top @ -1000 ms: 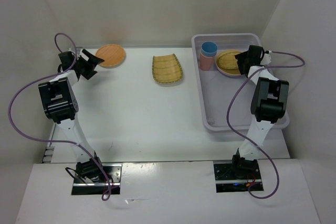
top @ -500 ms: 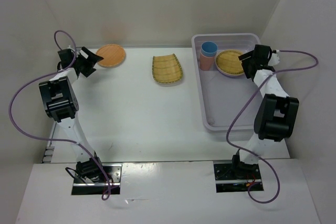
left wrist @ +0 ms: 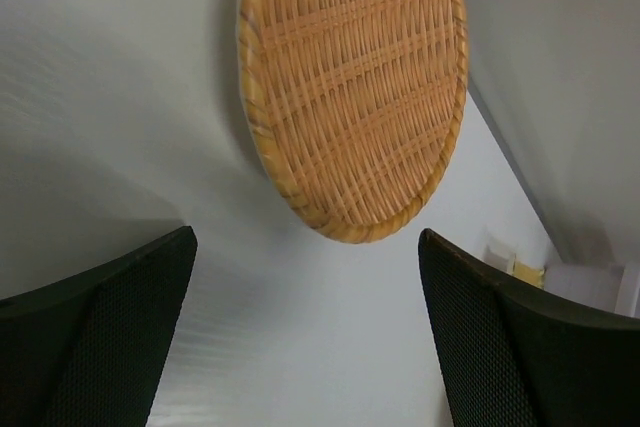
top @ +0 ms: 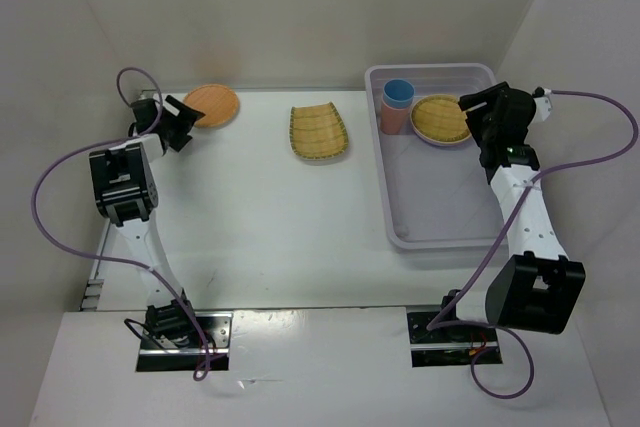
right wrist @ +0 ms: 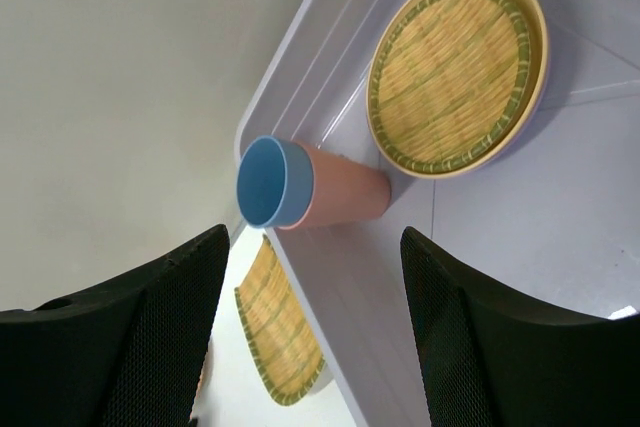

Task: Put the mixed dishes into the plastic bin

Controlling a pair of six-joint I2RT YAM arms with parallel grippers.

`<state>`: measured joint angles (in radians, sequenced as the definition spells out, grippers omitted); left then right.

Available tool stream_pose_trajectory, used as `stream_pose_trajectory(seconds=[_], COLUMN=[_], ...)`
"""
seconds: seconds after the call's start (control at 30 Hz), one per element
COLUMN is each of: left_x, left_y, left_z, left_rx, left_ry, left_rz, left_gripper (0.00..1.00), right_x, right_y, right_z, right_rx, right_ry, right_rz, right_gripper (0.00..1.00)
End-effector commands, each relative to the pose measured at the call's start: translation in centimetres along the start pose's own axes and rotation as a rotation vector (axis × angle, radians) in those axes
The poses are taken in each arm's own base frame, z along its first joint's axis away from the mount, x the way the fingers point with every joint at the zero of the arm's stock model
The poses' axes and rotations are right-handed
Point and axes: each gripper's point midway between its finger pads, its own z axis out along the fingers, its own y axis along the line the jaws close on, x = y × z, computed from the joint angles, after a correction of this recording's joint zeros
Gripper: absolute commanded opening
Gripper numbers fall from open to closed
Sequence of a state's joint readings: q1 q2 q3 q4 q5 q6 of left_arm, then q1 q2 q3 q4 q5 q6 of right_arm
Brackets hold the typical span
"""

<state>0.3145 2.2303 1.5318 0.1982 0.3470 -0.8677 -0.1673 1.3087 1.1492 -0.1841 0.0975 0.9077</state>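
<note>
Your plastic bin (top: 386, 187) holds the round yellow plate (top: 441, 118) and the blue cup (top: 398, 93) nested in the coral cup (top: 392, 120). The squarish yellow plate (top: 319, 132) and orange plate (top: 211, 105) lie outside on the worktop (top: 260, 227). Your left gripper (left wrist: 310, 277), spread wide, faces the orange plate, probably for grasping. The right gripper (right wrist: 315, 277), spread and empty, overhangs the bin.

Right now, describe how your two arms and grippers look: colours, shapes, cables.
Both the left arm and the right arm are slim white links with boxy black joint housings. A purple cable loops loosely along each. The left gripper and right gripper are black, and their broad fingers have finely dotted inner faces. No markings are legible.
</note>
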Motion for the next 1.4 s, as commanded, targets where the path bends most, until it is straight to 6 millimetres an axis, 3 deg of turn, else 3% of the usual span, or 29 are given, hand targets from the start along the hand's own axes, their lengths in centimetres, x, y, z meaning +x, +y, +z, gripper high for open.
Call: stream_pose_trajectory(seconds=[0.0, 0.07, 0.33, 0.47, 0.53, 0.83, 0.87, 0.9, 1.03, 1.1, 1.13, 1.17, 1.23, 1.37], left_x=[0.8, 2.6, 4.5, 5.1, 5.3, 5.2, 5.2, 5.4, 3.5, 3.6, 2.7, 3.4, 2.9, 3.5], left_y=[-1.1, -0.2, 1.4, 2.2, 3.1, 2.6, 2.5, 2.6, -0.2, -1.2, -3.0, -2.7, -4.7, -6.0], left_z=[1.9, 2.8, 4.5, 4.6, 4.5, 5.1, 4.8, 4.5, 2.3, 1.3, 0.2, -0.4, -2.2, -5.8], left_rx=[0.013, -0.019, -0.025, -0.039, -0.062, -0.042, -0.042, -0.052, -0.023, -0.011, 0.019, 0.006, 0.037, 0.06], left_ry=[-0.081, -0.085, -0.167, -0.16, -0.177, -0.166, -0.166, -0.16, -0.181, -0.158, -0.167, -0.144, -0.137, -0.062], left_rz=[-0.04, -0.09, -0.273, -0.277, -0.279, -0.277, -0.267, -0.27, -0.188, -0.15, -0.133, -0.119, -0.1, -0.06], left_gripper=[0.97, 0.96, 0.9, 0.8, 0.67, 0.15, 0.03, 0.0, 0.0, 0.0, 0.0, 0.0, 0.0, 0.0], right_x=[-0.4, -0.1, -0.4, 0.2, 0.2, 0.2, 0.3, 0.3, 0.1, 0.5, 0.3, 0.3, 0.2, -0.6], right_y=[1.3, 1.2, 2.4, 2.3, 2.5, 3.1, 2.9, 2.9, 3.6, 3.6, 4.0, 4.1, 4.7, 6.2], right_z=[-1.0, -0.9, -1.0, -0.5, -0.5, -1.1, -1.1, -1.1, -1.9, -2.2, -2.7, -2.9, -3.9, -6.0], right_rx=[-0.054, -0.061, -0.116, -0.118, -0.131, -0.154, -0.146, -0.146, -0.175, -0.179, -0.197, -0.206, -0.23, -0.305], right_ry=[-0.025, -0.016, -0.019, 0.001, 0.003, -0.003, 0.003, 0.002, 0.003, 0.011, 0.011, 0.004, -0.003, -0.021], right_rz=[-0.022, -0.023, -0.029, -0.04, -0.04, -0.041, -0.041, -0.05, -0.05, -0.053, -0.053, -0.052, -0.053, -0.072], right_gripper=[0.75, 0.75, 0.75, 0.75, 0.75, 0.75, 0.75, 0.75, 0.75, 0.73, 0.73, 0.73, 0.73, 0.73])
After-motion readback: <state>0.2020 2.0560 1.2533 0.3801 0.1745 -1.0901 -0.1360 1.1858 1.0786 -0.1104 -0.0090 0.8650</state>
